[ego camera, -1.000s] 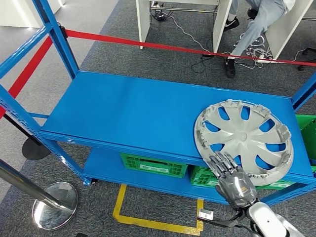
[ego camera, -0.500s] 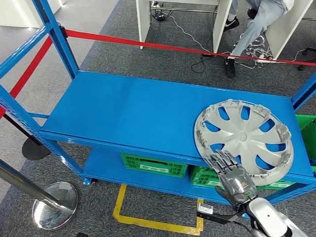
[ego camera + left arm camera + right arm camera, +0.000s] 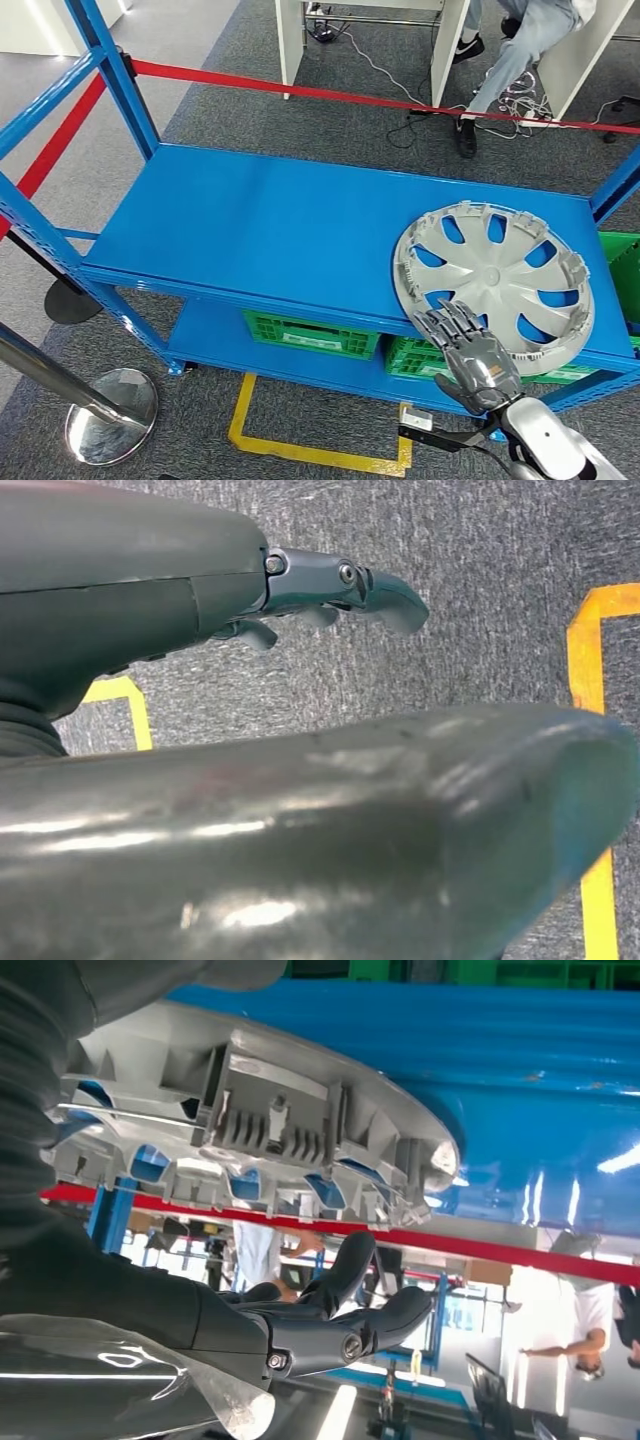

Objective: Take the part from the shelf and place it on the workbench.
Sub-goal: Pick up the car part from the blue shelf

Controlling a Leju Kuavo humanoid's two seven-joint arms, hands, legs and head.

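While the silver hubcap (image 3: 494, 287) lay flat at the blue shelf's (image 3: 264, 225) four o'clock, overhanging its edge, the right hand (image 3: 469, 358), fingers spread and empty, risked nudging it off.

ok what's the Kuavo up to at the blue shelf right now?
It is going for the grey hubcap lying flat on the blue shelf. The right hand is at the cap's near rim, fingers spread over the edge, nothing gripped or lifted yet. The left hand hangs over the floor, holding nothing.
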